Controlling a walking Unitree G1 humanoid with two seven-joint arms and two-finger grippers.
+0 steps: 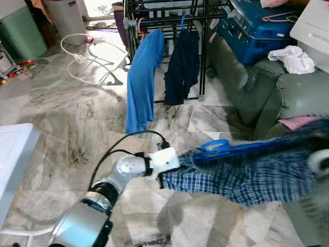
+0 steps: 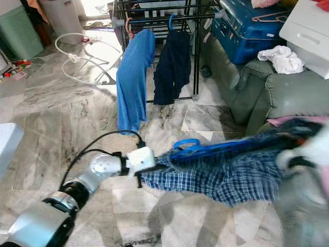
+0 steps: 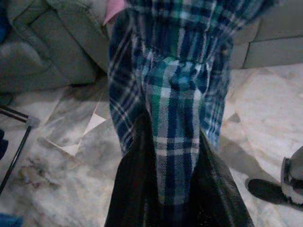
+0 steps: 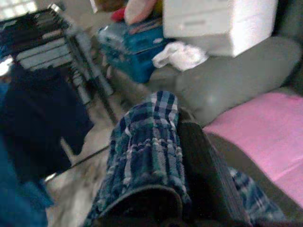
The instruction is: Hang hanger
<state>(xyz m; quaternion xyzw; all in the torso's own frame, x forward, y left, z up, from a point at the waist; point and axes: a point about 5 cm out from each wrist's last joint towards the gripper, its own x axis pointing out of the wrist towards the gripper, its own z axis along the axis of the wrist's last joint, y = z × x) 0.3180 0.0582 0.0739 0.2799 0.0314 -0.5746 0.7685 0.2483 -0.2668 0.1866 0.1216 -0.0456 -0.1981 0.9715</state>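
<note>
A blue-and-green plaid shirt is stretched level between my two grippers, above the marble floor. A blue hanger lies along its top edge, with the hook toward the left arm. My left gripper is shut on the shirt's left end, and the plaid cloth is pinched between its fingers. My right gripper, blurred at the right edge, is shut on the other end, where the cloth bunches against a finger. The black drying rack stands ahead with a blue shirt and a navy garment hanging on it.
A grey-green sofa stands to the right with a white cloth, a pink cushion and a blue suitcase on it. A white tubular frame stands on the floor at the far left. A white table edge is at my left.
</note>
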